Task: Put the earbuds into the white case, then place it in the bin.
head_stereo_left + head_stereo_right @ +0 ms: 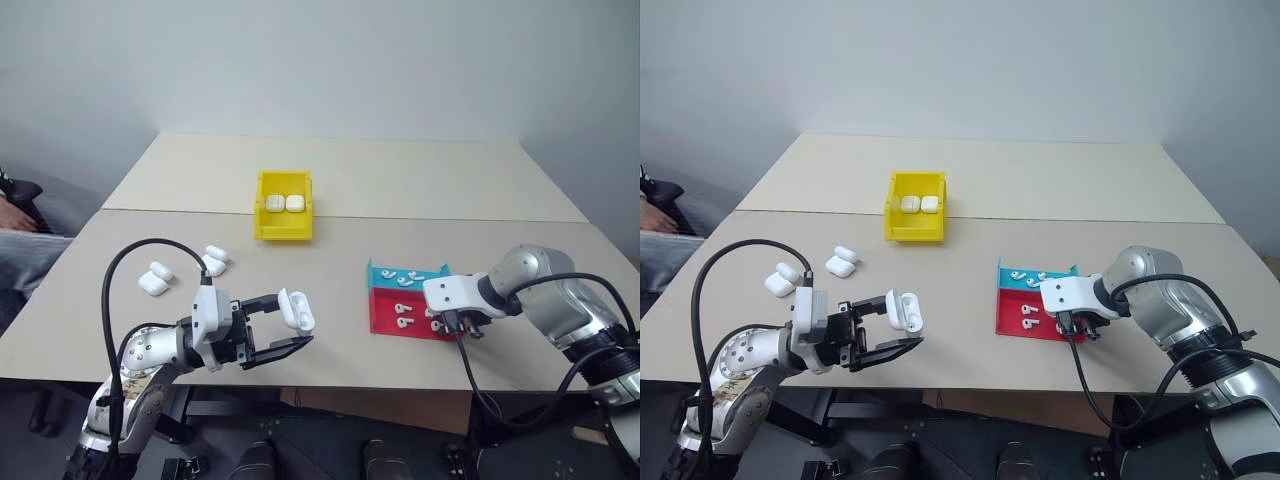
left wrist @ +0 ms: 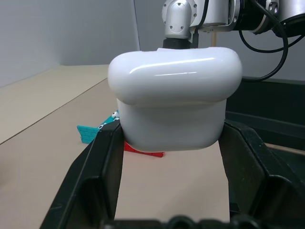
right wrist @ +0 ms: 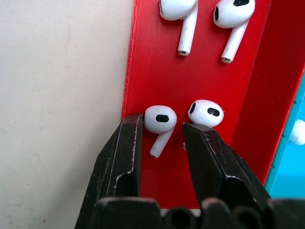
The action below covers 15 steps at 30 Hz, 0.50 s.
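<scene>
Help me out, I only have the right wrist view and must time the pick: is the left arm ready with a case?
Observer: Yes. The left pincer is shut on a white case, lid flipped open, held above the table's near edge.
Operator: Anything in the bin?
Observer: The yellow bin already holds two closed cases, side by side.
Operator: Spare cases?
Observer: Two lie on the table to the robot's left, near and.

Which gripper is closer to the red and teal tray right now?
Right. The right gripper is down on the tray, straddling an earbud; the left gripper holds a white case well away.
</scene>
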Motion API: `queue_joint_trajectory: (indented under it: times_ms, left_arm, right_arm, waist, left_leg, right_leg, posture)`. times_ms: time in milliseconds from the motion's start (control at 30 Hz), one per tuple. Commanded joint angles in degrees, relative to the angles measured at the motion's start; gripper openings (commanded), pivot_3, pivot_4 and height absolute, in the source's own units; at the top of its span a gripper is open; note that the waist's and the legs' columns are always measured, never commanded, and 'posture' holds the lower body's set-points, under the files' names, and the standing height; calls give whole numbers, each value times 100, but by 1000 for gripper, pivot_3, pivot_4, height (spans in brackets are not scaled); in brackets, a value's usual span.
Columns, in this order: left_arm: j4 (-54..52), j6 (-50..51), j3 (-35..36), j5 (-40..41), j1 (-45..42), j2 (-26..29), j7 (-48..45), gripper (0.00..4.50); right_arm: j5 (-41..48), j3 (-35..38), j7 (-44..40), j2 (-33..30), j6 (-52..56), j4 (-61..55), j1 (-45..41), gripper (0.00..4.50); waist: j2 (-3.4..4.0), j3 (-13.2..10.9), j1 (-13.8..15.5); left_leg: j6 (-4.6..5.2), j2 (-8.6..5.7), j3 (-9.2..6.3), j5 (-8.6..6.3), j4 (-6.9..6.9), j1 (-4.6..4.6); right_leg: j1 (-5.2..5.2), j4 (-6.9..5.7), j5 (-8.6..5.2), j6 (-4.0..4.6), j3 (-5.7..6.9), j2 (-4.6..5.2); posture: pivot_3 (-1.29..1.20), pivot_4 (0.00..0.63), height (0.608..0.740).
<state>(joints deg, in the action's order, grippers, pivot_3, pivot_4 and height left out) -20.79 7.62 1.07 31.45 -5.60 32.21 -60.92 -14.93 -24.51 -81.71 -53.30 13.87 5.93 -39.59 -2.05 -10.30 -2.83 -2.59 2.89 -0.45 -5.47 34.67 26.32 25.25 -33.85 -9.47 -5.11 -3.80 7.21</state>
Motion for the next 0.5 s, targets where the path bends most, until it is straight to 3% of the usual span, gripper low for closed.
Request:
queue_joint_trajectory:
  times_ms: [33,233,400,500]
  left_arm:
    - [-231,-105,9,-13,13,22,26,2723]
    - [-238,-130,4,-49,32,19,25,2723]
    - [-269,-106,13,-63,50,33,41,2723]
    - [-284,-100,16,-92,49,29,78,2723]
  right_arm:
    - [5,60,-14,3,-183,14,-9,1693]
    - [43,73,-73,0,-234,19,17,1693]
    - [36,73,-69,-10,-232,-29,57,611]
    - [32,72,-73,-15,-203,-37,57,611]
  waist:
    - [0,0,-2]
    - [0,0,-9]
    - [0,0,-9]
    - [0,0,-10]
  left_leg:
    - [0,0,0,0,0,0]
    - [0,0,0,0,-1,0]
    - [0,1,0,0,-1,0]
    - [0,1,0,0,-1,0]
  right_leg:
    - [0,2,0,0,0,0]
    - [0,12,0,0,1,0]
    - [0,18,0,0,1,0]
    - [1,24,0,0,1,0]
  posture:
    - [0,150,740]
    - [0,150,740]
    - [0,150,740]
    - [0,150,740]
